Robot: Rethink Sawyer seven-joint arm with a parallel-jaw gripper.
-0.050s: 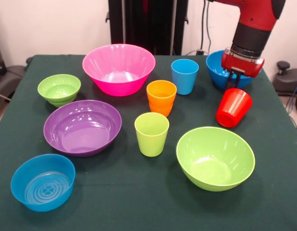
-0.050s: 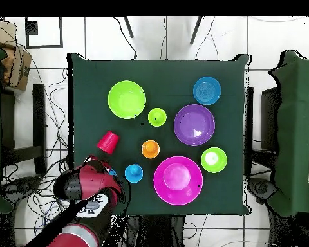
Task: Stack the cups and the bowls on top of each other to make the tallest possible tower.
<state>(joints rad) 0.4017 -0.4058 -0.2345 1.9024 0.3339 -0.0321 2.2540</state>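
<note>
While the gripper (image 1: pixel 236 86) hangs over the table's edge beside the large blue bowl (image 1: pixel 216 68), it grasps the red cup (image 1: pixel 233 108), tilted mouth-down just below it, resting on the green cloth (image 1: pixel 139 202).

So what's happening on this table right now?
A red and black robot arm is holding a red cup in its gripper, tilted and resting on the green table. Nothing is stacked yet: the orange cup, light blue cup and lime green cup stand apart. The bowls sit separately too, including the big pink bowl, purple bowl and large lime green bowl.
</note>
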